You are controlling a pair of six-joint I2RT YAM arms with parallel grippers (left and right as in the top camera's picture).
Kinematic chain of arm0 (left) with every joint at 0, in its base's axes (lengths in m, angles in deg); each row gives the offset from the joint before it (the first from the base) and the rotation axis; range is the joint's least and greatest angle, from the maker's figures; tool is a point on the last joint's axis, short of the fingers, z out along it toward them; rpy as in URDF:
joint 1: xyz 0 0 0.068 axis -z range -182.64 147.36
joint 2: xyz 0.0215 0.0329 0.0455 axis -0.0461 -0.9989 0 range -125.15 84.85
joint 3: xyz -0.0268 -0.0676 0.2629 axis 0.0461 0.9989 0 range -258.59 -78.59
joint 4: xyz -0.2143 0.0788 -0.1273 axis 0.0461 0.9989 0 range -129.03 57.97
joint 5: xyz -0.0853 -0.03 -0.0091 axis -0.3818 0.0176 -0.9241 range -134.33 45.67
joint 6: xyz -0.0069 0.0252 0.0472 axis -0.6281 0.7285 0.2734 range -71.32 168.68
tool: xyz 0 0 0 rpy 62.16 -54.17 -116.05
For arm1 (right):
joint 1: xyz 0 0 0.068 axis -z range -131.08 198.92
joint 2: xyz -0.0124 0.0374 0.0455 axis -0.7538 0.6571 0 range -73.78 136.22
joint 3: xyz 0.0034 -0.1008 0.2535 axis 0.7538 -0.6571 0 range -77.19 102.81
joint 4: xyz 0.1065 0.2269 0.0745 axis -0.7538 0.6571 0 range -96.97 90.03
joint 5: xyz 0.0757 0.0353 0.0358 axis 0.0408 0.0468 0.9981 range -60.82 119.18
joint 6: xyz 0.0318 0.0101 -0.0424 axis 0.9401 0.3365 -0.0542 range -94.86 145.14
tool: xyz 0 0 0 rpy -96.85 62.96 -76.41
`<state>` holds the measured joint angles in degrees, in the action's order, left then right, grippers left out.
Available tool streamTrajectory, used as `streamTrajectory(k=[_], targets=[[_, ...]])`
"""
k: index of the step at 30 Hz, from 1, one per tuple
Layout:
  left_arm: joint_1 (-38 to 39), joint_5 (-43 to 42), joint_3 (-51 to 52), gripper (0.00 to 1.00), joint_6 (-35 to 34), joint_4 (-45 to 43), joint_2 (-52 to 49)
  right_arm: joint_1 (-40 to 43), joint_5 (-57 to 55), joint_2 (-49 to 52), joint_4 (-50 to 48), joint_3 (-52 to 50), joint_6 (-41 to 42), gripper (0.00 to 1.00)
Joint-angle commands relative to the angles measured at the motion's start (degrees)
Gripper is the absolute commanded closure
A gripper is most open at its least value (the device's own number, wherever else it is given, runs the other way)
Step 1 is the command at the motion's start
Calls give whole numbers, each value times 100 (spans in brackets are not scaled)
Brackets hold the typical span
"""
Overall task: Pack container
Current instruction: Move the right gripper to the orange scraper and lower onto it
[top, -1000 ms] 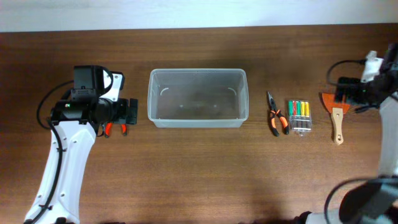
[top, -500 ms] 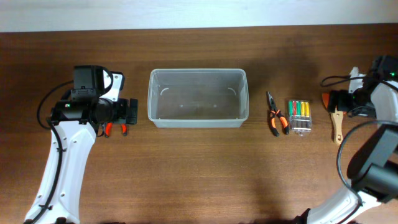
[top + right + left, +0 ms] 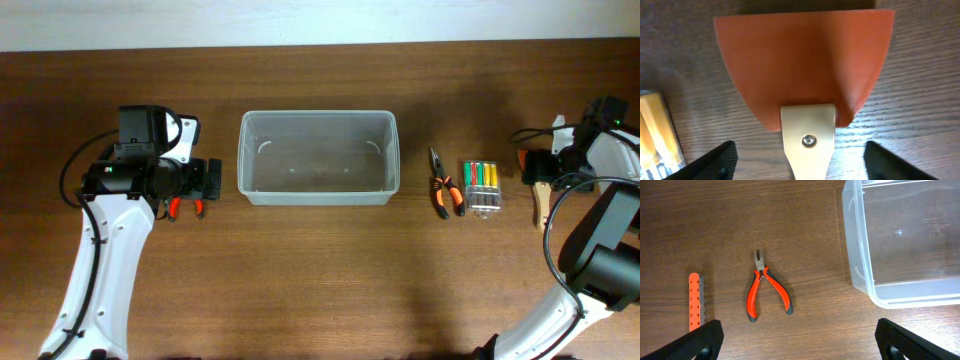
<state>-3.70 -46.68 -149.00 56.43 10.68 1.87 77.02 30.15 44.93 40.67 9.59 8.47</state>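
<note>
The translucent container (image 3: 317,157) stands empty at mid-table; its corner shows in the left wrist view (image 3: 900,240). My left gripper (image 3: 205,180) is open above small red-handled pliers (image 3: 762,287) and an orange bit strip (image 3: 695,302), left of the container. My right gripper (image 3: 537,167) is open and straddles the neck of a scraper with an orange blade (image 3: 805,60) and a wooden handle (image 3: 808,145), low over the table. Orange-handled pliers (image 3: 441,184) and a bit set with yellow and green bits (image 3: 481,186) lie right of the container.
The bit set's edge shows at the left of the right wrist view (image 3: 657,130). The table's far edge runs along the top of the overhead view. Cables hang beside both arms.
My right arm has swung in and come down over the scraper, fingers now either side of its neck. The left arm has not moved.
</note>
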Motion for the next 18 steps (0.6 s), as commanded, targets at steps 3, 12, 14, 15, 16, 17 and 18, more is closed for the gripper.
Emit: streamTrajectory(k=[3,12,14,15,16,17,18], targets=[[-24,42,-94,1,96,-11,-11,7,35,76,-98,87,109,18],[-24,44,-94,1,96,-11,-11,11,35,249,-153,76,223,18],[-24,44,-94,1,96,-9,-13,11,35,354,-116,74,236,18],[-24,44,-94,1,96,-9,-11,11,39,404,-111,66,236,18],[-24,42,-94,1,96,-11,-13,11,37,452,-114,66,238,18],[-24,44,-94,1,96,-9,-13,11,52,485,-118,66,236,18],[-24,44,-94,1,96,-11,-11,11,55,516,-131,66,240,18]])
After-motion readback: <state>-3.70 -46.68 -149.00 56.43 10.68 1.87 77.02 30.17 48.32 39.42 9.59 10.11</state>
